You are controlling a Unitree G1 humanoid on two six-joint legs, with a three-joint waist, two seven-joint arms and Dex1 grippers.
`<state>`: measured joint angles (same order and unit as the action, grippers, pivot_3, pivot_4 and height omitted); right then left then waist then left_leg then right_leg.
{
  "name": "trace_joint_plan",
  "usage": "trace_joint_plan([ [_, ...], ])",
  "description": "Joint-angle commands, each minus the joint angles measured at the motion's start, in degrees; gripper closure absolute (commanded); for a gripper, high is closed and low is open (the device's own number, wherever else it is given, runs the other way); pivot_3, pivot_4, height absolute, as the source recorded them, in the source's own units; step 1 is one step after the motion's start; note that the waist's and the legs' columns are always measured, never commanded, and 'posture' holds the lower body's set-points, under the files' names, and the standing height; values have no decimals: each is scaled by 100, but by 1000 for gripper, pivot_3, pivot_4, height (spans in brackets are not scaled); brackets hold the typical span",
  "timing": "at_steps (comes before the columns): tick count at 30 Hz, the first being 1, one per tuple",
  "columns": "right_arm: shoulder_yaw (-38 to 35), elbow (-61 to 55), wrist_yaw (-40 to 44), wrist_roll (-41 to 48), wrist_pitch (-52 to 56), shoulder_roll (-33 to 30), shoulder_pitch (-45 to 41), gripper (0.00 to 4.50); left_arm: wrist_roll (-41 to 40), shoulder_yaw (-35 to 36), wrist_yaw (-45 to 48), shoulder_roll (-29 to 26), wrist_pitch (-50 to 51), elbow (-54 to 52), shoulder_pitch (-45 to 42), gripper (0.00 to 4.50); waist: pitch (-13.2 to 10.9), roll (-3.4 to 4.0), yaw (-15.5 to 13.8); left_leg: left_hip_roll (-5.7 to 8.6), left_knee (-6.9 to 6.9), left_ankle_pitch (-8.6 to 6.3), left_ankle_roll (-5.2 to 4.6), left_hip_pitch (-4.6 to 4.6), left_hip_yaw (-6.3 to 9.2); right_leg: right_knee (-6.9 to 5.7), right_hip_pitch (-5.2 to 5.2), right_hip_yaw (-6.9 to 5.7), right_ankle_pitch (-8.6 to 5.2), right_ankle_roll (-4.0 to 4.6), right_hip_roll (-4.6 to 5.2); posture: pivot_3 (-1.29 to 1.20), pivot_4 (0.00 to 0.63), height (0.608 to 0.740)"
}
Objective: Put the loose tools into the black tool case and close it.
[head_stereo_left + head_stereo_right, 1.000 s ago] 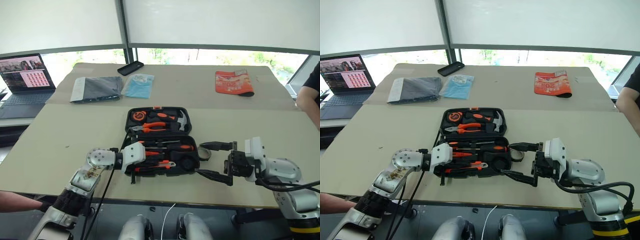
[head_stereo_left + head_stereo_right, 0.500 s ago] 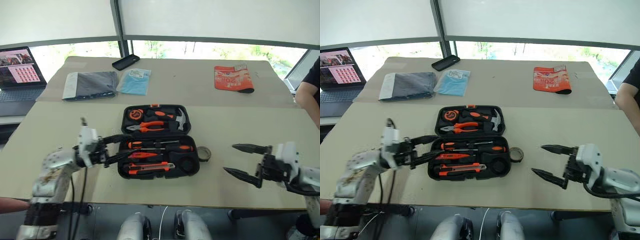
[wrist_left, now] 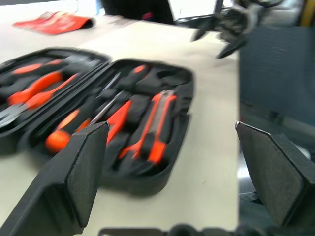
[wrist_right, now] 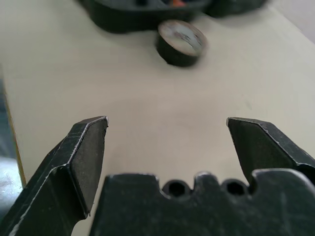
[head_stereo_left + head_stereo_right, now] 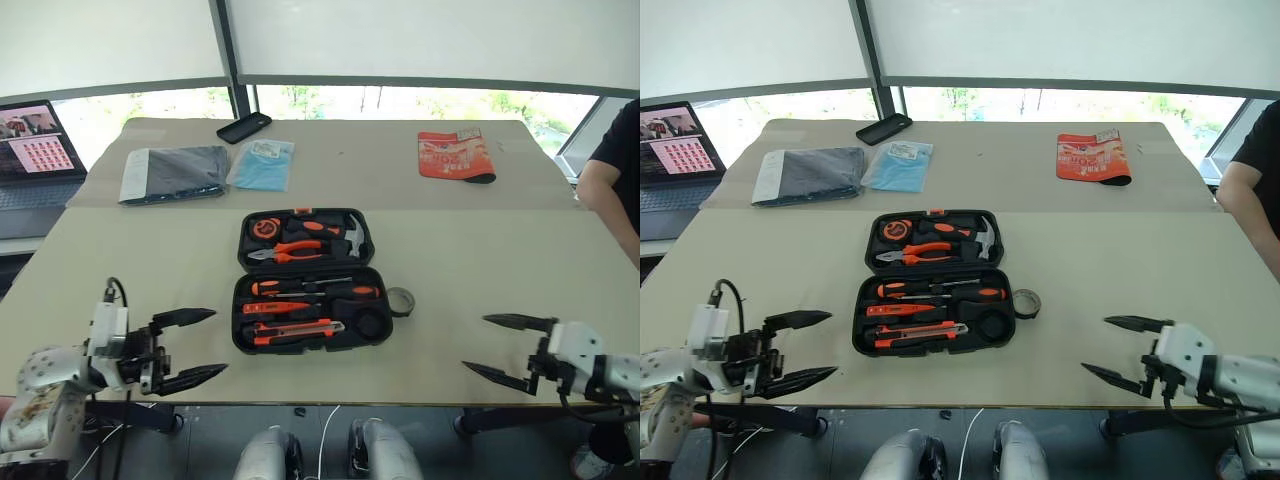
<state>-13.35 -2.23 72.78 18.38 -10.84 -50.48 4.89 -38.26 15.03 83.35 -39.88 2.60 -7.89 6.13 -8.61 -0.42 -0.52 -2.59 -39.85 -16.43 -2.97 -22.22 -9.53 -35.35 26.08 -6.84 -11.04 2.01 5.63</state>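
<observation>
The black tool case (image 5: 383, 335) lies open in the middle of the table. Its near half holds two orange-and-black screwdrivers (image 5: 318, 291) and the utility knife (image 5: 293, 331). Pliers and a hammer sit in the far half. A small dark tape roll (image 5: 399, 300) lies on the table just right of the case, also visible in the right wrist view as the tape roll (image 4: 181, 42). My left gripper (image 5: 218, 342) is open and empty, left of the case near the front edge. My right gripper (image 5: 476, 343) is open and empty, well right of the tape roll.
A laptop (image 5: 33, 152) stands at the far left. At the back of the table lie a grey folded packet (image 5: 175, 172), a blue packet (image 5: 262, 165), a flat black slab (image 5: 244, 127) and a red pouch (image 5: 455, 158). A person's arm (image 5: 608, 190) shows at the right edge.
My left gripper has opened and drawn back left out of the case. My right gripper has moved right, away from the tape roll. The view has shifted too.
</observation>
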Motion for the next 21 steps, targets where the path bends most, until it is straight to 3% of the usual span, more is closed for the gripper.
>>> trace_joint_plan([
  [1,505,-807,67,26,1125,-475,-503,0,-12,-232,-273,110,69,-544,-170,87,0,-1,-19,0,0,2,3,-1,3,-3,1,-1,6,8,-2,0,150,740],
  [5,1376,-1274,-159,-194,2508,-606,-1449,0,113,-538,-436,154,106,-840,-183,87,0,-2,-23,-3,2,18,-18,-5,10,-15,9,-5,17,-4,-16,0,150,740],
  [11,2563,-906,10,-979,2888,-456,-2560,0,116,-667,-573,158,120,-966,-163,87,-2,-4,-13,-4,2,20,-22,-13,9,-11,15,-10,7,14,-33,0,150,740],
  [19,3180,-385,206,-1422,2964,-194,-3193,0,182,-756,-630,181,99,-890,-333,87,-3,-7,-21,3,-11,25,-14,-21,3,-5,12,-19,9,6,-32,0,150,740],
  [21,3233,-273,166,-1526,2959,-140,-3311,545,185,-769,-672,190,114,-928,-359,0,-3,-7,-21,3,-11,25,-13,-21,3,-6,12,-19,9,6,-31,0,150,740],
])
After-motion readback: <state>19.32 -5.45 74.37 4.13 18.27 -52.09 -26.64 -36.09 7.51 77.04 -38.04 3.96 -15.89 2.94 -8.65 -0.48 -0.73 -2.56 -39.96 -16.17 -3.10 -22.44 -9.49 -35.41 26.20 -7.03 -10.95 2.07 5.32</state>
